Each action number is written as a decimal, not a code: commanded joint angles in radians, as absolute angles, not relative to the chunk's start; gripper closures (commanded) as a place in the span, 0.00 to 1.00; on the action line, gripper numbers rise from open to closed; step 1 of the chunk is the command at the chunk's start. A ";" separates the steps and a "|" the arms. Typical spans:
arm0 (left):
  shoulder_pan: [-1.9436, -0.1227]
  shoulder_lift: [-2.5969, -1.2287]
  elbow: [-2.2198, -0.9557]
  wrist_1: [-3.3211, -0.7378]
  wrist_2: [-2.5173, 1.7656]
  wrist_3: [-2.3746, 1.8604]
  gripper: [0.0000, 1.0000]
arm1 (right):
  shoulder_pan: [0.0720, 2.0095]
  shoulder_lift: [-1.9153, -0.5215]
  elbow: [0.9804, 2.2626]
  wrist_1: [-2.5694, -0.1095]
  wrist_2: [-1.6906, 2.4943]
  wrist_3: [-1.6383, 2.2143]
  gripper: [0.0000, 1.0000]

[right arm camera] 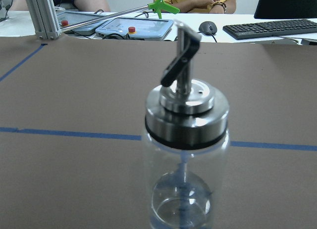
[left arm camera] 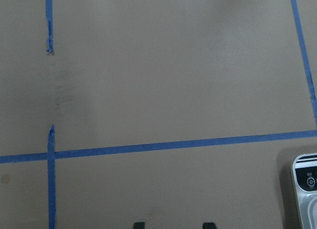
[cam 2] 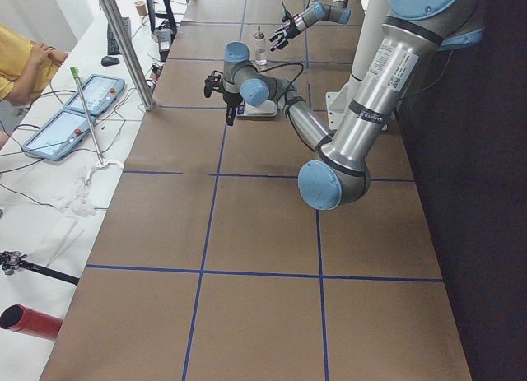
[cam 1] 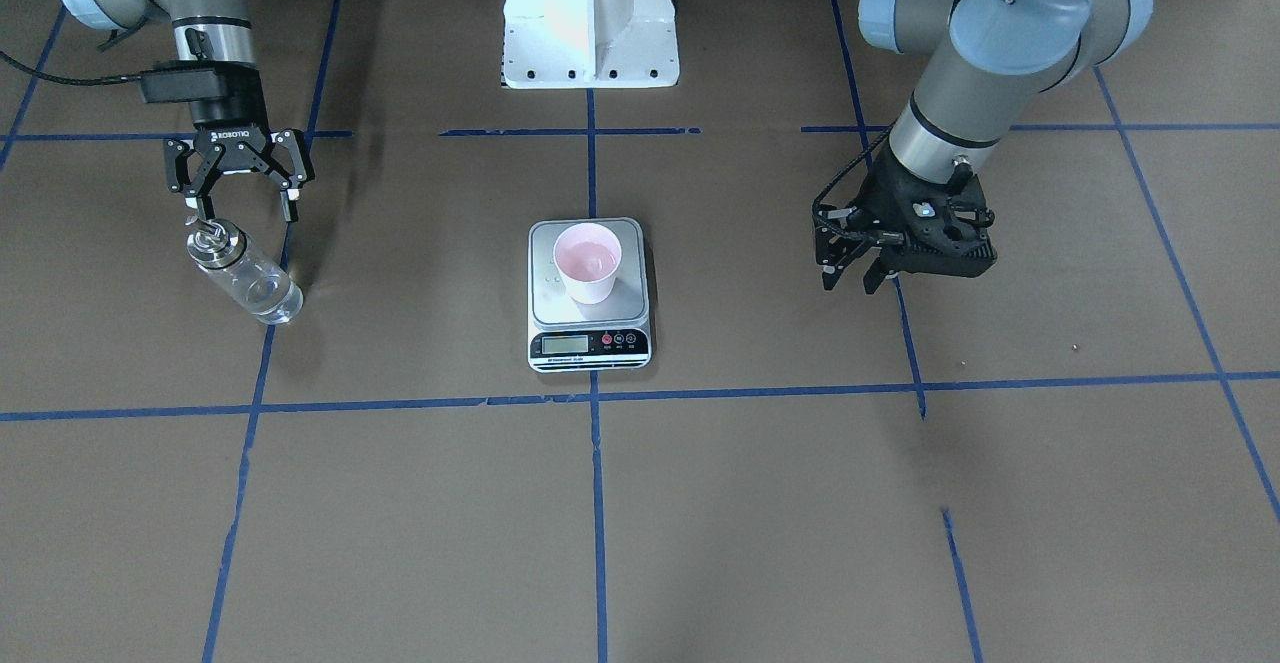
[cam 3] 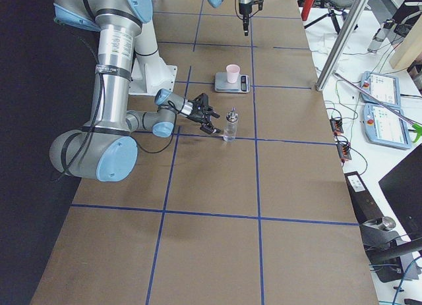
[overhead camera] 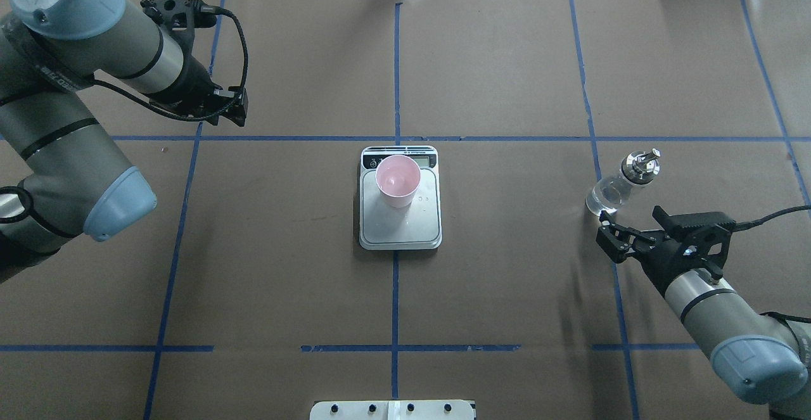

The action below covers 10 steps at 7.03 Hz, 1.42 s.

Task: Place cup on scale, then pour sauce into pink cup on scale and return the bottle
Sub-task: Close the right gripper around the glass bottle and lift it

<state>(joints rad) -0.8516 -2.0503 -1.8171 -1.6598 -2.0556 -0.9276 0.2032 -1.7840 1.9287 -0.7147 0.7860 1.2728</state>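
Observation:
The pale pink cup (cam 1: 588,261) stands upright on the silver scale (cam 1: 590,343) at the table's middle; both also show in the overhead view, the cup (overhead camera: 397,180) on the scale (overhead camera: 405,227). The clear glass bottle (cam 1: 245,278) with its metal spout stands upright on the table on my right side and fills the right wrist view (right arm camera: 185,155). My right gripper (cam 1: 243,205) is open just behind the bottle, not holding it. My left gripper (cam 1: 850,283) is open and empty, hovering over bare table left of the scale; its fingertips (left arm camera: 138,224) show spread.
Blue tape lines grid the brown table. The white robot base (cam 1: 590,13) stands behind the scale. A side table with teach pendants (cam 3: 382,107), cables and seated people (cam 2: 25,64) lies beyond the far edge. A corner of the scale (left arm camera: 304,189) shows in the left wrist view.

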 commanded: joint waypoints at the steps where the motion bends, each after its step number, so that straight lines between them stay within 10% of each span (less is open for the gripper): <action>1: -0.854 -2.049 -1.819 -1.660 -2.056 -0.927 0.50 | 0.204 -1.758 1.896 -0.715 0.767 1.316 0.00; 10: -0.857 -2.045 -1.836 -1.637 -2.056 -0.927 0.49 | 0.206 -1.680 1.780 -0.716 0.618 1.344 0.00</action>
